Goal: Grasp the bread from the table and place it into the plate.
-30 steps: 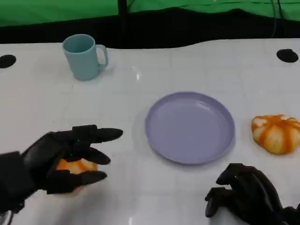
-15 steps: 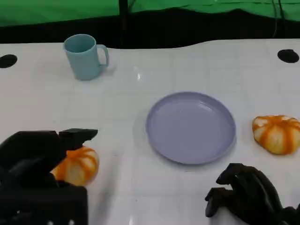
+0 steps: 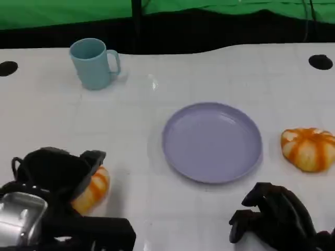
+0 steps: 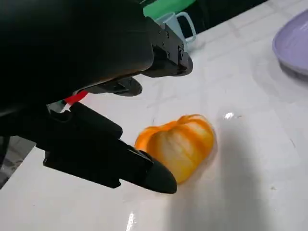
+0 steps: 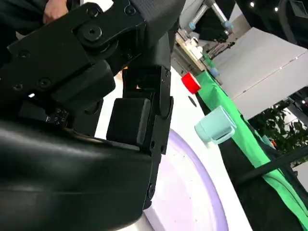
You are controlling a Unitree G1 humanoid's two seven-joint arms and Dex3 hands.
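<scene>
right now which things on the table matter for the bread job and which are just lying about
For the job: bread by the left hand; purple plate.
Lying about: blue mug; second bread right of the plate; right hand, idle.

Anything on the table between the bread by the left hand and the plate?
Nothing visible. Bare white table lies between the orange striped bread under the left hand and the round lavender plate. The light-blue mug stands far back, off that path.

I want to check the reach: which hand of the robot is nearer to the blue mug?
Left. The left hand is at the table's near left, below the blue mug in the head view; the right hand sits at the near right, farther away.
</scene>
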